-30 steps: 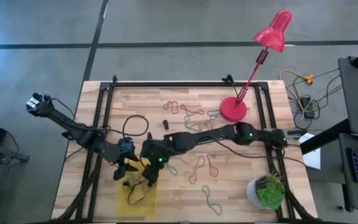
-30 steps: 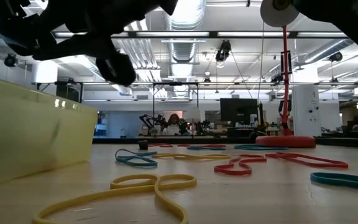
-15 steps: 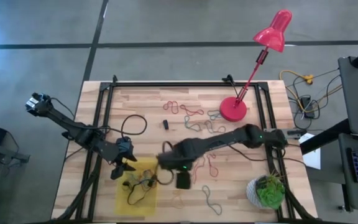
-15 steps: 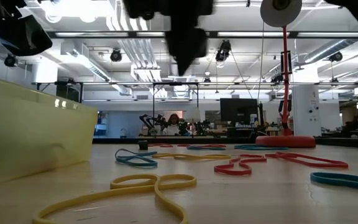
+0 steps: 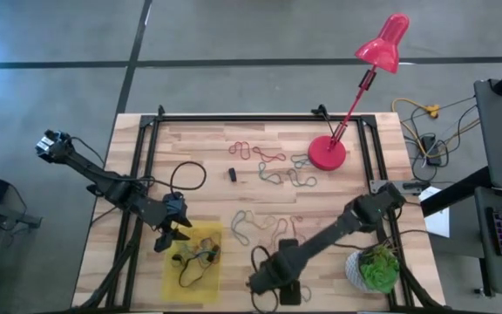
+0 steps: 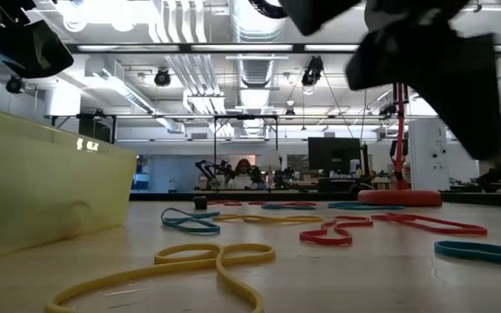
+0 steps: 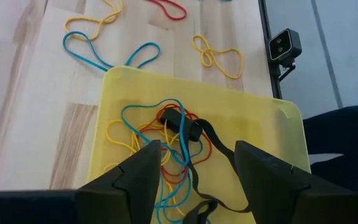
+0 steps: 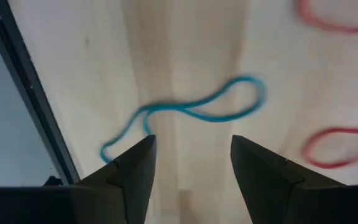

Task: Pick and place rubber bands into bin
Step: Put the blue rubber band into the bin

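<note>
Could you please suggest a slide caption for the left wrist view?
Open left gripper hovers over the yellow bin holding tangled rubber bands.

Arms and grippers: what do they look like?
Both arms are dark, jointed links. The left arm trails a thin black cable. The left gripper and right gripper each have two dark, angular, wedge-shaped fingers. No markings are legible.

Left claw [image 5: 174,234] over bin [image 5: 190,277] edge; right claw [image 5: 268,288] near table front, above rubber bands [image 5: 268,228].
</note>
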Available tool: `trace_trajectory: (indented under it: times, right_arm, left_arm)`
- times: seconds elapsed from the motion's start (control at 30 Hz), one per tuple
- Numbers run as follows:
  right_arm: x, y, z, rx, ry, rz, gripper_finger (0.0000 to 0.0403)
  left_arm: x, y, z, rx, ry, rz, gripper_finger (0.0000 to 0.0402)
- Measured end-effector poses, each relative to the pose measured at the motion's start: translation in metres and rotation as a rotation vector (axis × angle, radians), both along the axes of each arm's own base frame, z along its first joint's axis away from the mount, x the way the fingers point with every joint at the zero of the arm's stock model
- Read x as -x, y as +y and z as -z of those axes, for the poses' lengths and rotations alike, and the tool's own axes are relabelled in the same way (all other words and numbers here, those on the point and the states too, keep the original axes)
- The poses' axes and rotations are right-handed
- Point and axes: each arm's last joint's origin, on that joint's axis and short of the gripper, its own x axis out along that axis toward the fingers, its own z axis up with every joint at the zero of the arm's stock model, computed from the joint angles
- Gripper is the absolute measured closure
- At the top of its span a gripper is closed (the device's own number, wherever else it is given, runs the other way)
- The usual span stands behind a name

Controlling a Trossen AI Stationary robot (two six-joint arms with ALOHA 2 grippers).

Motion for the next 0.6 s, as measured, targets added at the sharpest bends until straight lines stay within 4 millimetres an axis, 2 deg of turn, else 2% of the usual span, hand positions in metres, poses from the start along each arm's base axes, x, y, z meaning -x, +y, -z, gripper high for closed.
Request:
trace_trajectory:
  times: [0.1, 0.2, 0.43, 0.6]
  right_arm:
    - [0.003, 0.005, 0.012, 0.008, -0.002, 0.022, 0.0209]
    - [0.004, 0.001, 0.019, 0.056, 0.000, 0.033, 0.0209]
    - [0.006, -0.027, 0.034, 0.086, 0.048, 0.042, 0.0209]
    - [0.003, -0.039, 0.042, 0.035, -0.013, 0.056, 0.0209]
  left_arm:
    - [0.000, 0.000, 0.000, -0.004, -0.001, 0.013, 0.0212]
    - [0.000, 0.000, 0.000, -0.002, 0.000, 0.014, 0.0212]
    - [0.000, 0.000, 0.000, 0.001, 0.001, 0.014, 0.0212]
    - [0.000, 0.000, 0.000, 0.001, 0.003, 0.014, 0.0212]
